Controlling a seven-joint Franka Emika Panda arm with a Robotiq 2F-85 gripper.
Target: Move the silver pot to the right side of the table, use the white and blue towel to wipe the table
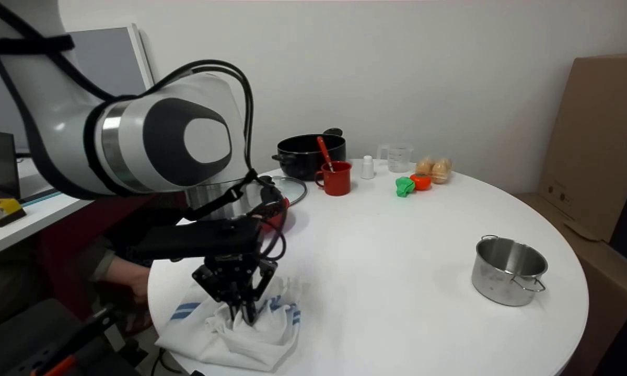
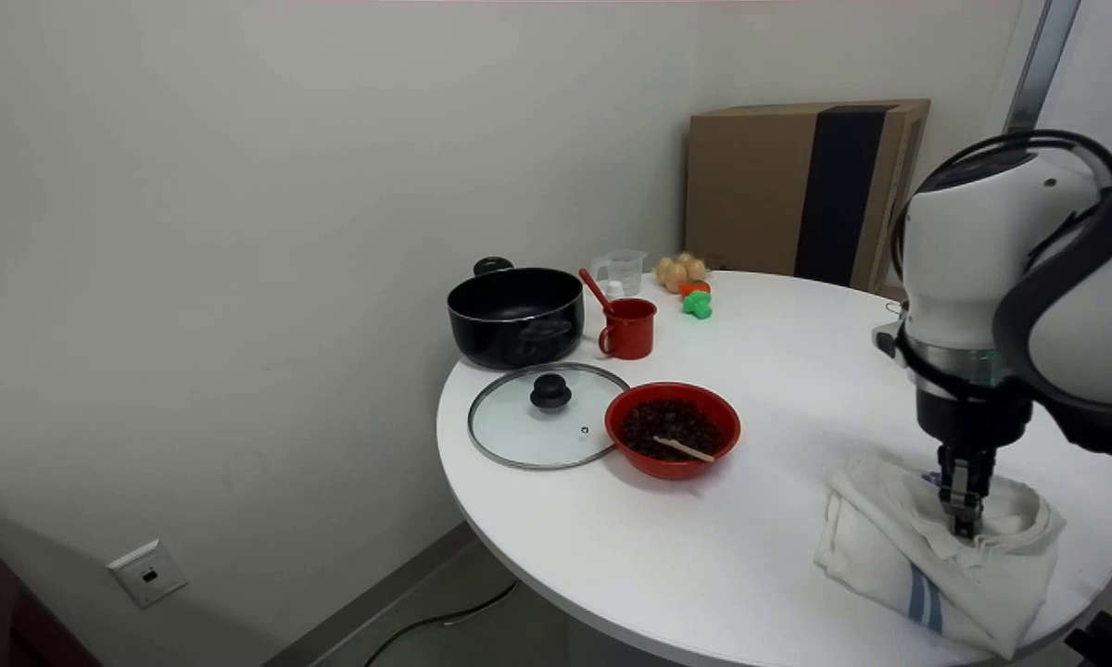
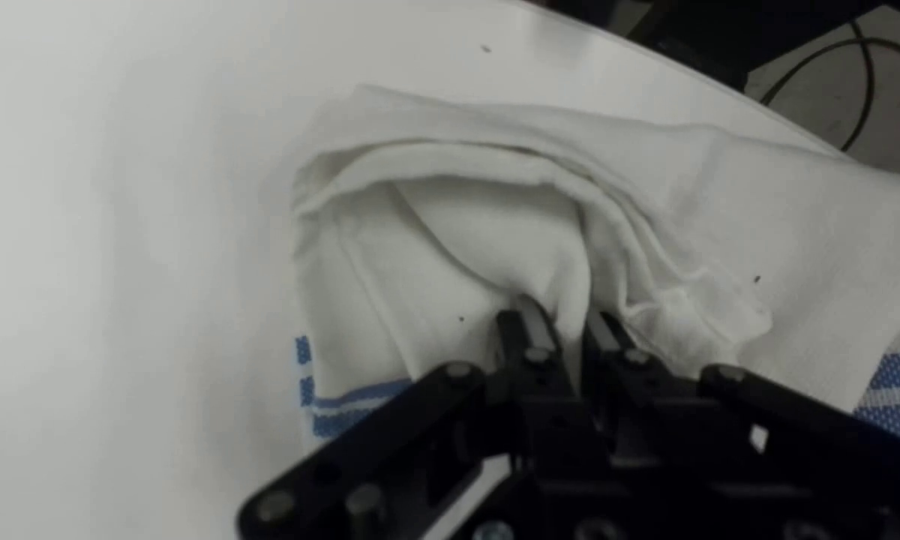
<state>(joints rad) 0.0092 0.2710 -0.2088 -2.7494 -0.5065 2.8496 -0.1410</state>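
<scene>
Wrist view: gripper (image 3: 562, 322) jaws nearly together, pinching a fold of towel (image 3: 510, 232) near table (image 1: 397, 250) rim. Pot (image 1: 501, 284) stands well apart. For a good wipe: light press, slow inward sweep.

black end effector (image 1: 242, 316) pinching a bunched white cloth towel with blue stripes (image 1: 240, 342) | round white-topped bench (image 1: 386, 292) beneath | upright shiny steel cylindrical pot (image 1: 501, 282) well apart from end effector | red cylindrical mug (image 1: 337, 180) beyond end effector
</scene>
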